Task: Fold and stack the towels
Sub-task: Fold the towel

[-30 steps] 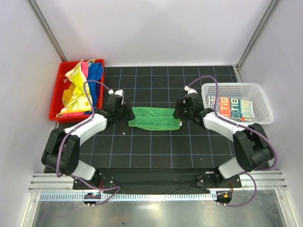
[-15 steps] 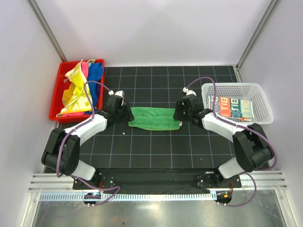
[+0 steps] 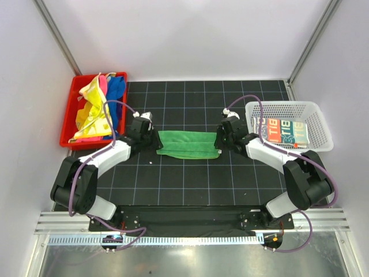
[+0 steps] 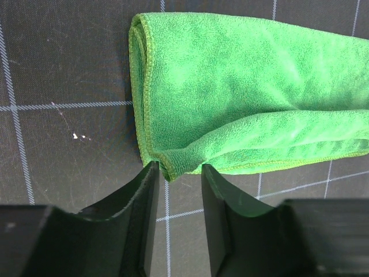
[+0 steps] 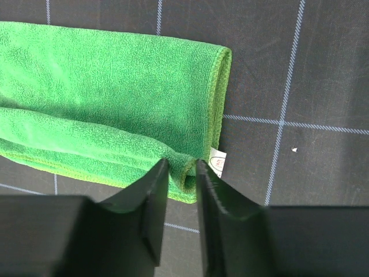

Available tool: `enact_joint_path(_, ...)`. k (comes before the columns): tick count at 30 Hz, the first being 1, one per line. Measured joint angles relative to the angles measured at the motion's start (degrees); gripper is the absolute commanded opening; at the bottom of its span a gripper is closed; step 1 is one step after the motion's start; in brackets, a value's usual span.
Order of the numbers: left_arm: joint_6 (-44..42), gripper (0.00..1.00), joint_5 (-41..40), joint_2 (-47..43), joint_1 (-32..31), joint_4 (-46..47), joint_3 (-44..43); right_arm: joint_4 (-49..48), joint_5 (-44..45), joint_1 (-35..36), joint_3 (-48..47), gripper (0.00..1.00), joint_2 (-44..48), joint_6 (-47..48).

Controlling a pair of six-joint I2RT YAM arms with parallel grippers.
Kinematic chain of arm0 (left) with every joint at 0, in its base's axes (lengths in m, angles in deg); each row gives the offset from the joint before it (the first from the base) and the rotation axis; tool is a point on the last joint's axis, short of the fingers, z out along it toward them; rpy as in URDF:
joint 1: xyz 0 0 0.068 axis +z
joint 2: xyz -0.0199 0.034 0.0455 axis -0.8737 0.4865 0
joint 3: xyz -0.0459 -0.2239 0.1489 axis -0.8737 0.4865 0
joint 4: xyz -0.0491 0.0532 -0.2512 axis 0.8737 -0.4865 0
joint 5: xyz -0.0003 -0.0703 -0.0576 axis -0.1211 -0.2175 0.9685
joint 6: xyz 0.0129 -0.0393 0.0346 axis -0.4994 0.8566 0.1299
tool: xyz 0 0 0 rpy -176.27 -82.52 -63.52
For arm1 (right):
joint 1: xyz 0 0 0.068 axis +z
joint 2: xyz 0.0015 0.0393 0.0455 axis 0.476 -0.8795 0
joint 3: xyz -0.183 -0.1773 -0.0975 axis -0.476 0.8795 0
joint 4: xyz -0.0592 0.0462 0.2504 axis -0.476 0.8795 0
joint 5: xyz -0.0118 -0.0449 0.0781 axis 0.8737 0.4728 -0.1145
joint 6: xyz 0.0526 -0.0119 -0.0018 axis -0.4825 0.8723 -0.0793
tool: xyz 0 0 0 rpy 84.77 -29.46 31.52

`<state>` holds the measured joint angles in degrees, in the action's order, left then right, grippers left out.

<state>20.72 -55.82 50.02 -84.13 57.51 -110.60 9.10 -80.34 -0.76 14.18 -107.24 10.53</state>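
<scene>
The green towel (image 3: 188, 144) lies flat on the black gridded mat (image 3: 190, 179) in the middle of the table, folded lengthwise into a long band, with one arm at each short end. The left gripper (image 4: 179, 170) sits at the towel's left end. Its two fingers stand apart on either side of the near corner, which pokes in between the tips, and bare mat shows in the gap behind it, so this claw is open and not clamped. The right gripper (image 5: 181, 167) sits at the right end, beside a small white label (image 5: 216, 161) sewn into the hem. Its fingers stand close together with the rolled near edge of the cloth between them and touching both, but it cannot be told whether they truly pinch it. At the far left a red bin (image 3: 68, 118) holds a jumble of yellow (image 3: 92, 109), pink (image 3: 102, 86) and blue (image 3: 117, 92) towels. At the far right a white mesh basket (image 3: 288, 106) holds a folded white towel with printed lettering (image 3: 282, 130).
</scene>
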Motion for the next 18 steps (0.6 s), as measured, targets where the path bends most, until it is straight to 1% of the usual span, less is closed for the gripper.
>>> enact_joint_path(5, 0.0, 0.33, -0.1, 0.0, 0.0, 0.0, 0.0, 0.3, 0.3, 0.0, 0.0, 0.23, 0.0, 0.0)
enact_joint_path(6, 0.0, 0.30, -0.1, 0.0, 0.0, 0.0, 0.0, 0.3, 0.3, 0.0, 0.0, 0.22, 0.0, 0.0)
enact_joint_path(8, -0.1, 0.28, -0.1, 0.0, 0.0, 0.0, -0.2, 0.4, 0.3, 0.0, 0.0, 0.17, 0.0, 0.1)
enact_joint_path(9, -0.1, 0.23, -0.1, 0.0, 0.0, 0.0, -0.4, 0.4, 0.3, 0.0, 0.0, 0.16, 0.0, 0.1)
enact_joint_path(10, -0.1, 0.22, -0.1, 0.0, 0.0, 0.0, -0.5, 0.4, 0.3, 0.0, 0.0, 0.13, 0.0, 0.1)
enact_joint_path(11, -0.2, 0.20, -0.2, 0.0, 0.0, 0.0, -0.7, 0.4, 0.4, 0.0, 0.0, 0.12, 0.0, 0.2)
enact_joint_path(12, -0.3, 0.16, -0.2, 0.0, 0.0, 0.0, -1.0, 0.6, 0.4, 0.0, -0.1, 0.12, 0.0, 0.2)
enact_joint_path(14, -0.4, 0.14, -0.5, 0.1, 0.0, -0.1, -1.7, 0.9, 0.4, 0.0, -0.2, 0.10, 0.0, 0.3)
enact_joint_path(15, -0.5, 0.10, -0.6, 0.2, 0.0, -0.1, -2.1, 1.2, 0.6, 0.0, -0.4, 0.09, 0.0, 0.4)
enact_joint_path(18, -1.1, 0.07, -1.1, 0.7, 0.0, -0.4, -4.0, 2.4, 1.3, 0.0, -1.7, 0.07, 0.0, 0.8)
